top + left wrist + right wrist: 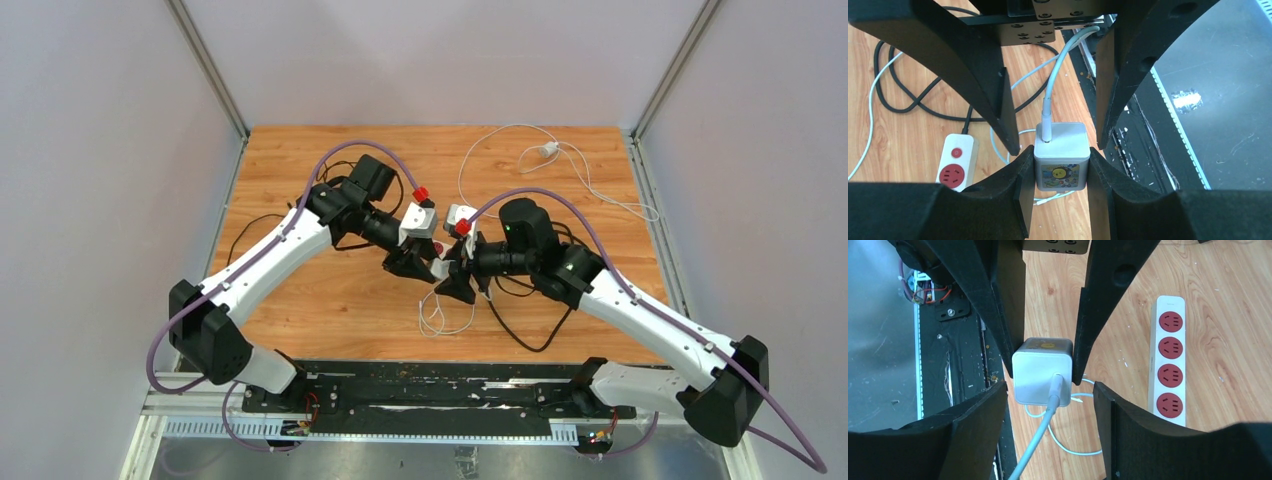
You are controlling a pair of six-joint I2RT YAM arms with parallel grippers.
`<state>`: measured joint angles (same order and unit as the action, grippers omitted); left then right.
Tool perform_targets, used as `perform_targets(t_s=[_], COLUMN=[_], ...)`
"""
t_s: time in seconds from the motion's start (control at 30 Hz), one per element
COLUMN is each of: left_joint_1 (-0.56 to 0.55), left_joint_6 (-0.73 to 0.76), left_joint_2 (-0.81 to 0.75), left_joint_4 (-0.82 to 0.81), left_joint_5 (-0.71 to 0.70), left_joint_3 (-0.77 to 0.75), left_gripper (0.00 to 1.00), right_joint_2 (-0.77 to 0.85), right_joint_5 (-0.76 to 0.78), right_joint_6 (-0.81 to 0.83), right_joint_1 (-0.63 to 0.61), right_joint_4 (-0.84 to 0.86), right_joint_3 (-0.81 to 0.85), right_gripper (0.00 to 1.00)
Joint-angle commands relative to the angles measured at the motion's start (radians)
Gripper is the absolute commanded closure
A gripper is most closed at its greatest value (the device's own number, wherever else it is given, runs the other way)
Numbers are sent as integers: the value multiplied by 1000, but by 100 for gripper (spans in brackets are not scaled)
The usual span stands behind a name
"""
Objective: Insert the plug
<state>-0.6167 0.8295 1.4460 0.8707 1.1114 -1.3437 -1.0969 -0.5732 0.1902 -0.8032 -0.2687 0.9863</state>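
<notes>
My left tool (1062, 172) is clamped on the white charger plug (1062, 145), one finger pressed to each side, and the plug's white cable (1057, 75) runs from its face toward 12 o'clock in the left wrist view; my right tool (1048, 390) straddles the same plug with its fingers parted and a gap on either side, so it grips nothing. The plug is held above the wooden counter (1228, 300), near the counter's middle in the top view; the power strip (1170, 360), white with red sockets, lies on the counter at 3 o'clock of the plug in the right wrist view.
</notes>
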Motion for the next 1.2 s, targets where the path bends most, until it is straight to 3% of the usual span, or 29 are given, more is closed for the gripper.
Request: perform_targets(t_s=[0.0,0.27,0.37,0.47,0.57,0.77,1.03,1.17], left_joint_1=[-2,-2,-2,-2,-2,-2,-2,-2], left_joint_6=[-21,-26,-22,-22,-28,-42,-44,-33], left_joint_2=[17,22,17,12,13,19,4,-3], left_joint_4=[4,4,4,4,5,4,2,2], left_joint_5=[-28,-54,-53,-58,-56,-88,-128,-139], left_joint_3=[-42,-41,-38,-38,-44,-58,-66,-58], left_gripper=[100,100,100,100,100,81,79,87], right_joint_2=[3,-4,-14,-20,-21,-6,7,41], right_joint_5=[12,18,9,11,30,98,107,26], right_joint_6=[-85,-96,-100,-103,-120,-177,-194,-91], right_joint_1=[-14,-14,-14,-14,-14,-14,-13,-13], right_joint_4=[96,101,96,81,80,70,-38,-64], right_joint_3=[-17,-6,3,9,9,12,25,18], right_gripper=[34,50,66,77,99,100,100,100])
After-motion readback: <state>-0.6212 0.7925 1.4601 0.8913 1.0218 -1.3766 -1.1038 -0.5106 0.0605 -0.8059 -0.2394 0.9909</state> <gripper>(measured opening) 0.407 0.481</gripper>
